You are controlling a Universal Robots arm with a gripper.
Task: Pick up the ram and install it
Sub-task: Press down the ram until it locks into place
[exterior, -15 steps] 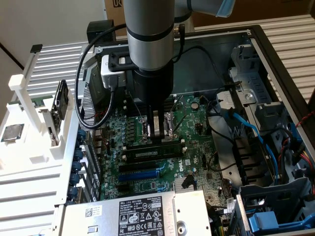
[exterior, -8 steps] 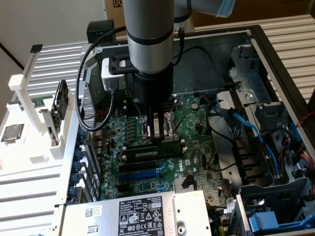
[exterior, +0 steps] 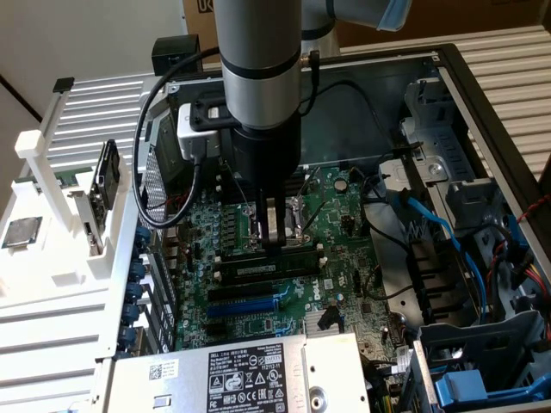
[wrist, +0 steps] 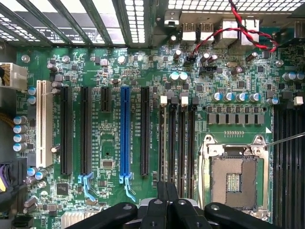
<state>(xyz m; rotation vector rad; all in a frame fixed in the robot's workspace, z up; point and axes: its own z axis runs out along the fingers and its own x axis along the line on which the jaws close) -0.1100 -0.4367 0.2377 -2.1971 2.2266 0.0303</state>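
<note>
Gripper (exterior: 274, 245) hangs vertically from the arm over the middle of the motherboard (exterior: 344, 284) inside the open computer case (exterior: 482, 112). In the exterior view its two fingers are drawn together with no visible gap, and nothing can be seen clamped between them. The fingertips stand low, just above the row of black memory slots.

The ram (exterior: 269, 268) stands on edge in one of those slots, just in front of the fingertips, with its pale sticker facing the camera. It runs parallel to the neighbouring slots. Whether the fingertips touch its top edge cannot be told. The blue slot (exterior: 250, 303) lies nearer the camera, parallel to the ram and apart from it. A power supply (exterior: 250, 374) with a printed label sits at the near edge of the case. Blue cables (exterior: 430, 219) run along the exterior view's right.

In the wrist view the gripper (wrist: 167, 188) points down at the board, fingers pressed side by side. Their tips sit over one end of the four black memory slots (wrist: 178, 138), whose far ends carry white clips. Which of these slots carries the ram cannot be told. The open CPU socket (wrist: 236, 179) lies just beside the slots, and the blue slot (wrist: 125, 133) lies on their other side. Red and black wires (wrist: 228, 31) cross the board's far edge.
</note>
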